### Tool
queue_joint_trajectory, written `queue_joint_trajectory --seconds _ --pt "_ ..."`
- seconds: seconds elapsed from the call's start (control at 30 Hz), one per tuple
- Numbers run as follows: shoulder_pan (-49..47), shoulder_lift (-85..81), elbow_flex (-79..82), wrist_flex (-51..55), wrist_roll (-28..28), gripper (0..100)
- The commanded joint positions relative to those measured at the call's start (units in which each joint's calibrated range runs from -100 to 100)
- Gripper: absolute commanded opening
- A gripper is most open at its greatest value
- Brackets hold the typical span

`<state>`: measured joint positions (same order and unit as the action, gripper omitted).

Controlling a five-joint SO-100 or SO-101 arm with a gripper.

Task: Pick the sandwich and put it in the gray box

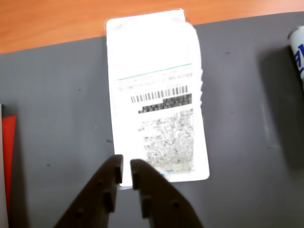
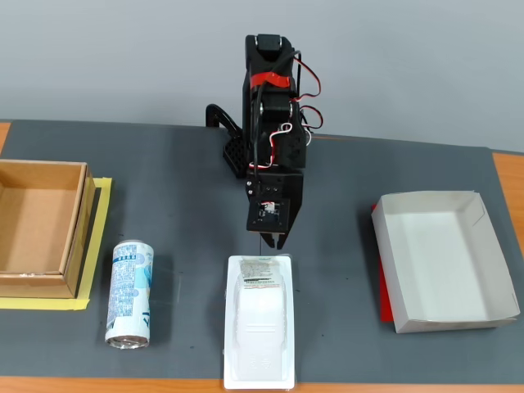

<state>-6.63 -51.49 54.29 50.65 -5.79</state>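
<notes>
Blue-and-white drink can (image 2: 129, 294) lies on its side on the dark grey mat (image 2: 180, 196). Open brown cardboard box (image 2: 39, 227) sits at left on yellow tape (image 2: 92, 246). Orange tabletop (image 1: 47, 21) shows beyond the mat.

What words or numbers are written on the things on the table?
Sandwich label: a barcode and printed lines, too blurred to read.
Can: blue print on white, too small to read.
Gray box and brown box: no writing visible.
So nothing can be quoted.
</notes>
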Motion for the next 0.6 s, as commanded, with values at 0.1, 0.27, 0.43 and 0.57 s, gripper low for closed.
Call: queue_joint_trajectory --seconds 0.1,0.27,0.43,0.57 --pt "0.4 8.1 -11.4 0.1 -0.2 2" --pt "1.4 14.1 -17.4 0.1 -0.1 2" --pt "3.6 19.4 -21.8 0.1 -0.1 2" --pt "5.2 22.2 -23.3 0.1 -0.1 2"
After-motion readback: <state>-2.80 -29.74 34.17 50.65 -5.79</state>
